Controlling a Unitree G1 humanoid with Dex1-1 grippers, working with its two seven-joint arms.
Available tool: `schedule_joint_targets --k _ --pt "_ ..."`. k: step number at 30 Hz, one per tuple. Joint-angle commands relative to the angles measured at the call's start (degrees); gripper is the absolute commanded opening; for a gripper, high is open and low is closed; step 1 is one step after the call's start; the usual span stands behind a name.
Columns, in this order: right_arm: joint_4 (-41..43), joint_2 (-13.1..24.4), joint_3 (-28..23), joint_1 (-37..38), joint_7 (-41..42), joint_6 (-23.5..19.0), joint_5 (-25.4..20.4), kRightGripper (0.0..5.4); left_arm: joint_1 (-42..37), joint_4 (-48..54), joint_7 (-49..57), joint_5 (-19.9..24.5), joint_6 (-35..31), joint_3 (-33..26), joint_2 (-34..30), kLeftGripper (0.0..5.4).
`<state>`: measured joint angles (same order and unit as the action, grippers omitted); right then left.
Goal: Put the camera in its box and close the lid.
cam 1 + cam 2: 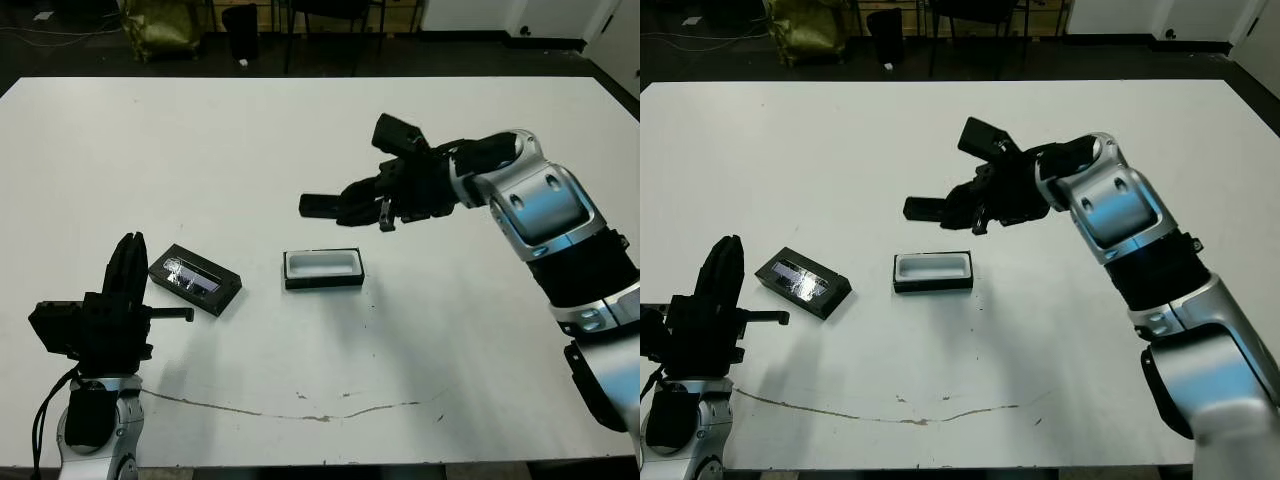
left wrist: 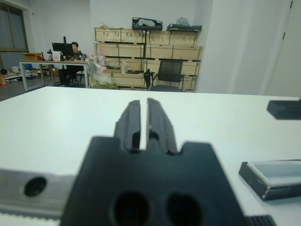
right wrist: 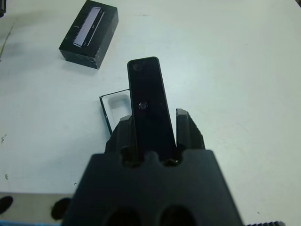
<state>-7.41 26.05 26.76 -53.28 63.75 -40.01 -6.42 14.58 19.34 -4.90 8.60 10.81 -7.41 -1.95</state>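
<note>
The right gripper [image 3: 150, 129] pinches the camera [image 3: 149, 106] above the open box [image 1: 323, 269]; the left gripper [image 2: 140, 123], pressed together, idles. Placing and the lid [image 1: 195, 279] remain.

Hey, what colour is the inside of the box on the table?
White lining inside black walls on the box; clearest in the left eye view.

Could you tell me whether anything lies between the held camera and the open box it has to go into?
Nothing visible does. The right gripper holds the camera above the table, near the box, which is open with bare white lining. The lid lies apart, toward the left gripper.
</note>
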Motion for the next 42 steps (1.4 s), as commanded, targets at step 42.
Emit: schedule_joint_targets --k 42 --pt "-6.5 -4.3 6.8 -0.2 6.1 1.6 7.1 0.63 0.2 -1.0 0.2 -0.9 0.4 0.8 0.0 0.00"
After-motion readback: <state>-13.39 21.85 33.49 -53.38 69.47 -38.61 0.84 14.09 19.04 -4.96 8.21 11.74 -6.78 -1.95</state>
